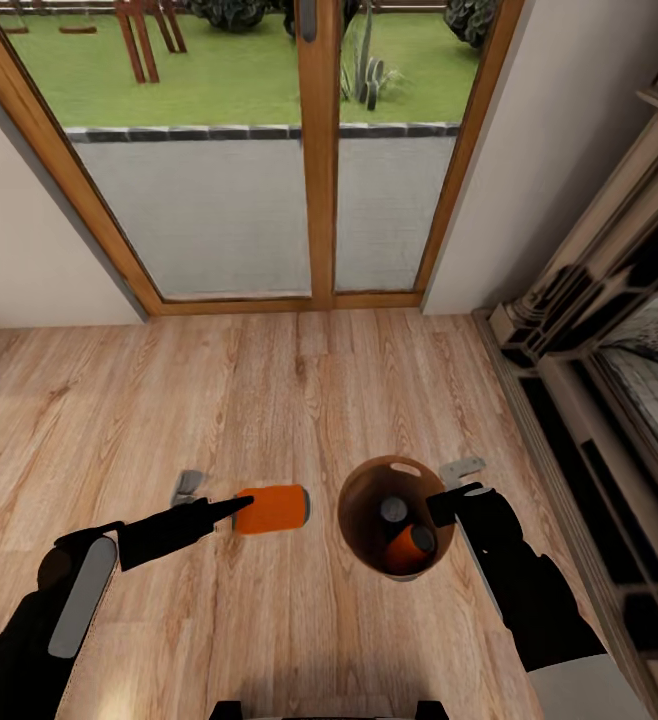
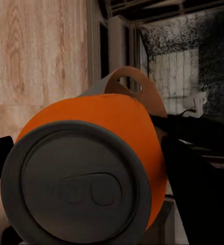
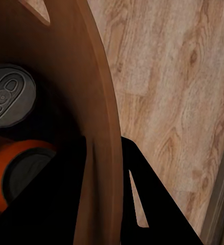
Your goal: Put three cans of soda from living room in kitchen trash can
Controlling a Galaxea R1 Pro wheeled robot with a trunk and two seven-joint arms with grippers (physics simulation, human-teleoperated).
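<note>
An orange can of soda [image 1: 274,509] lies sideways in my left gripper [image 1: 241,506], which is shut on it just left of the tash can [image 1: 361,500]. The left wrist view has the can's grey top [image 2: 78,191] up close, with the bin's rim and handle cut-out [image 2: 137,87] behind. The bin is coppery-brown inside and holds two more cans, one showing its grey top [image 1: 394,510] and one leaning orange [image 1: 409,548]. My right gripper [image 1: 447,505] is shut on the bin's right rim; in the right wrist view its fingers [image 3: 147,204] straddle the wall [image 3: 99,102], beside the cans [image 3: 9,94].
The light wood plank floor [image 1: 269,380] runs to wood-framed glass doors [image 1: 319,150] straight ahead, with a lawn outside. A dark fireplace surround [image 1: 609,380] lines the right side. Pale walls stand at either side of the doors.
</note>
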